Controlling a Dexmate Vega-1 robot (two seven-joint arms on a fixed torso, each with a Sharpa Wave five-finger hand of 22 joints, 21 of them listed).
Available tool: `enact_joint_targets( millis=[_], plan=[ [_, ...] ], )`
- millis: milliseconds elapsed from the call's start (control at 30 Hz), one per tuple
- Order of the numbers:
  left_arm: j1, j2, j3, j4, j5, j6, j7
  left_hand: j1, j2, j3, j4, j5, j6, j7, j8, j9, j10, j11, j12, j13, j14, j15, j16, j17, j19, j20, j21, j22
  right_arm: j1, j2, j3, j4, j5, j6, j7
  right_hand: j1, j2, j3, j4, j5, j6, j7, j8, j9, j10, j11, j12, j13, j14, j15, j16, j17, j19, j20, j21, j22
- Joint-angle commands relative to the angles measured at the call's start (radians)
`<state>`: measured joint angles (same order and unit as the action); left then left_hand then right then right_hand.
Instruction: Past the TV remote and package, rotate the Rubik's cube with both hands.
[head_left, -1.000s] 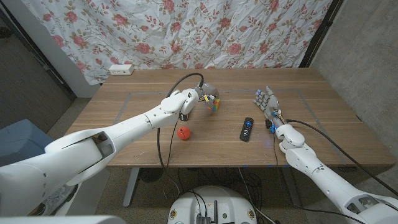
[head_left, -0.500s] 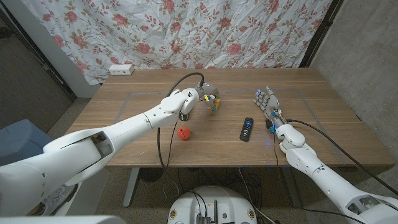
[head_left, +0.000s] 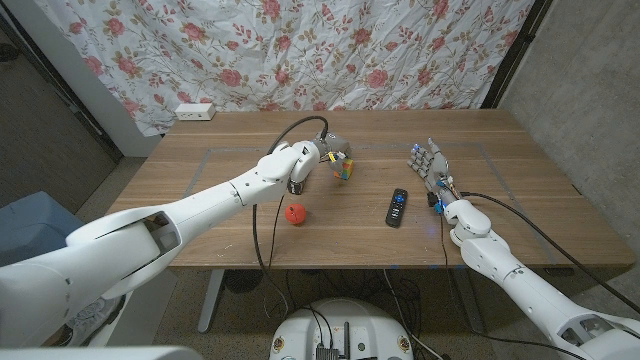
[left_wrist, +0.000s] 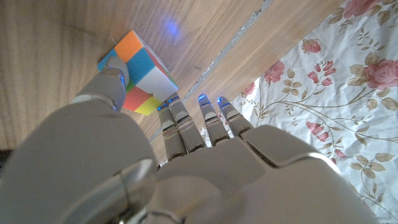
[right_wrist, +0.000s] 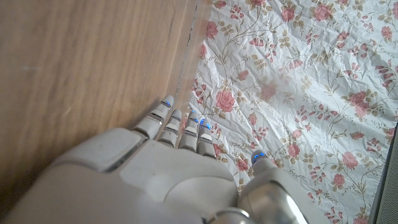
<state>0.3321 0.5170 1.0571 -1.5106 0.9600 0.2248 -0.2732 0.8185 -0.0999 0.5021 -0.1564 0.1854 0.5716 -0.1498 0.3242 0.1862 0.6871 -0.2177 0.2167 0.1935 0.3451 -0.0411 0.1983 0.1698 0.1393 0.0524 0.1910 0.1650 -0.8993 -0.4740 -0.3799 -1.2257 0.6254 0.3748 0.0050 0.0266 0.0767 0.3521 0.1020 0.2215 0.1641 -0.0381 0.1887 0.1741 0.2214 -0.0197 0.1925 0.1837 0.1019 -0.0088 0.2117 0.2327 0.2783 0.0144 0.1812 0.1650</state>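
The Rubik's cube (head_left: 343, 168) sits on the table past the black TV remote (head_left: 397, 207) and the small red ball (head_left: 295, 214). My left hand (head_left: 326, 152) is at the cube's left side. In the left wrist view its thumb (left_wrist: 114, 86) presses on the cube (left_wrist: 142, 70), and a fingertip meets the cube's opposite corner, so the cube is pinched between them. The other fingers (left_wrist: 208, 118) reach straight past it. My right hand (head_left: 428, 164) stands upright right of the remote, fingers (right_wrist: 180, 124) spread and holding nothing, well apart from the cube.
The wooden table (head_left: 520, 190) has bare room on its right and left parts. A white power strip (head_left: 194, 111) lies at the back left corner. A flowered cloth (head_left: 300, 50) hangs behind the table. A black cable (head_left: 300, 128) arcs over my left wrist.
The cube has shifted and tilted slightly at my left hand's fingertips. The right hand, remote and red ball have not moved.
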Motion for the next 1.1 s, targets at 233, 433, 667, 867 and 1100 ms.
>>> enact_joint_targets(
  millis=[233, 433, 667, 867, 1100],
  plan=[
    [0.006, 0.012, -0.013, -0.025, 0.01, 0.003, -0.035, -0.021, -0.002, -0.013, 0.002, 0.002, -0.019, 0.003, -0.017, 0.0, -0.014, 0.002, -0.014, 0.001, -0.011, -0.08, -0.005, 0.004, -0.009, 0.005, -0.007, 0.005, 0.005, 0.001, -0.004, -0.001, -0.001, -0.008, 0.002, 0.01, 0.017, 0.007, -0.005, 0.002, 0.005, -0.003, 0.004, 0.004, 0.011, -0.003, -0.001, 0.002, 0.001, -0.001, 0.008, 0.003, 0.004, 0.003, 0.006, 0.002],
    [0.002, 0.009, -0.017, -0.019, 0.001, -0.002, -0.044, -0.038, -0.004, -0.026, 0.005, 0.002, -0.03, 0.005, -0.03, -0.001, -0.031, 0.004, -0.021, 0.001, -0.022, -0.075, -0.009, 0.004, -0.019, 0.006, -0.009, 0.005, 0.004, 0.0, -0.004, -0.003, -0.001, -0.012, -0.002, 0.013, 0.021, 0.009, -0.008, 0.002, 0.005, -0.004, 0.003, 0.004, 0.01, -0.003, -0.001, 0.002, -0.001, 0.001, 0.008, 0.003, 0.004, 0.003, 0.006, 0.002],
    [-0.005, 0.006, -0.013, -0.015, 0.009, -0.002, -0.055, -0.06, -0.012, -0.045, 0.004, 0.001, -0.054, 0.007, -0.054, -0.002, -0.061, 0.011, -0.029, 0.001, -0.038, -0.069, -0.013, 0.004, -0.036, 0.01, -0.01, 0.005, 0.003, -0.001, -0.004, -0.006, -0.001, -0.014, -0.005, 0.015, 0.022, 0.009, -0.01, 0.001, 0.004, -0.006, 0.003, 0.004, 0.008, -0.003, -0.002, 0.002, -0.003, 0.005, 0.008, 0.004, 0.004, 0.002, 0.006, 0.002],
    [-0.007, 0.004, -0.014, -0.014, 0.006, -0.005, -0.054, -0.072, -0.023, -0.058, 0.002, -0.002, -0.055, 0.009, -0.061, -0.002, -0.07, 0.013, -0.029, 0.001, -0.044, -0.067, -0.014, 0.004, -0.047, 0.011, -0.012, 0.005, 0.005, 0.001, -0.004, -0.001, 0.001, -0.013, -0.001, 0.014, 0.023, 0.008, -0.011, 0.0, 0.004, -0.006, 0.002, 0.004, 0.009, -0.003, -0.002, 0.002, -0.004, 0.005, 0.009, 0.005, 0.003, 0.003, 0.006, 0.002],
    [-0.011, 0.005, -0.015, -0.022, 0.005, -0.004, -0.074, -0.096, -0.033, -0.078, 0.003, -0.004, -0.081, 0.021, -0.083, -0.003, -0.104, 0.026, -0.033, 0.001, -0.061, -0.06, -0.017, 0.005, -0.06, 0.018, -0.011, 0.005, 0.005, 0.0, -0.004, 0.0, 0.001, -0.014, -0.001, 0.014, 0.023, 0.008, -0.011, 0.0, 0.004, -0.007, 0.002, 0.004, 0.009, -0.003, -0.002, 0.002, -0.004, 0.007, 0.01, 0.006, 0.003, 0.004, 0.006, 0.002]
  ],
)
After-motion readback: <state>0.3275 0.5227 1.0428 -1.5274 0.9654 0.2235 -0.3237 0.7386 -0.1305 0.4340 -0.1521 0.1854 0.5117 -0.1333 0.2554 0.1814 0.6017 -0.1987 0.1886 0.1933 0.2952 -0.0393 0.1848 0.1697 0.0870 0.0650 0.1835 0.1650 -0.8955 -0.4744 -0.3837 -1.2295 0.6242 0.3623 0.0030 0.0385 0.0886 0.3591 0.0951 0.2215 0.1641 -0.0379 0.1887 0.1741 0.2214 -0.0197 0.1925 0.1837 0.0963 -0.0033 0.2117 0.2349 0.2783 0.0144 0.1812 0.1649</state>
